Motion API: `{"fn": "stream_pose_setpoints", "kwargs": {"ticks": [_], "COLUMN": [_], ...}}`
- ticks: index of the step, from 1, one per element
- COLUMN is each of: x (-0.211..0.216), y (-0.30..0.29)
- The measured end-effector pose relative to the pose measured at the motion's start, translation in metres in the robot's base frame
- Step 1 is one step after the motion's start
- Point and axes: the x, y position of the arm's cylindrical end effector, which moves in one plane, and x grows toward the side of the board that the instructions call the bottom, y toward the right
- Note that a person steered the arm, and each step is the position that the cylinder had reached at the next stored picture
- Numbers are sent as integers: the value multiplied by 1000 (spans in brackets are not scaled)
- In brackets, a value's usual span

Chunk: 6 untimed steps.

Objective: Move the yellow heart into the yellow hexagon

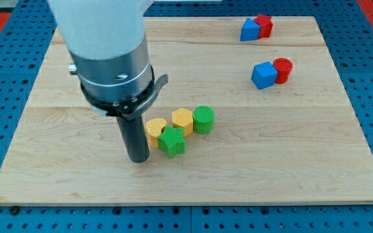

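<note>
The yellow heart (155, 129) lies near the board's middle, just right of my rod. The yellow hexagon (182, 120) sits just to its right, with a narrow gap between them. A green star (171, 142) lies below them, touching the heart's lower right. A green cylinder (203, 120) touches the hexagon's right side. My tip (138, 159) rests on the board just left of and below the heart, close to its left edge.
A blue block (249, 30) and a red block (263, 25) touch at the view's top right. A blue block (263, 75) and a red cylinder (282, 70) touch below them. The wooden board (76, 181) lies on a blue perforated table.
</note>
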Motion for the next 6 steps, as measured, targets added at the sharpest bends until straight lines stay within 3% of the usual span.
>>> {"fn": "stream_pose_setpoints", "kwargs": {"ticks": [3, 6], "x": [-43, -46], "y": [19, 77]}}
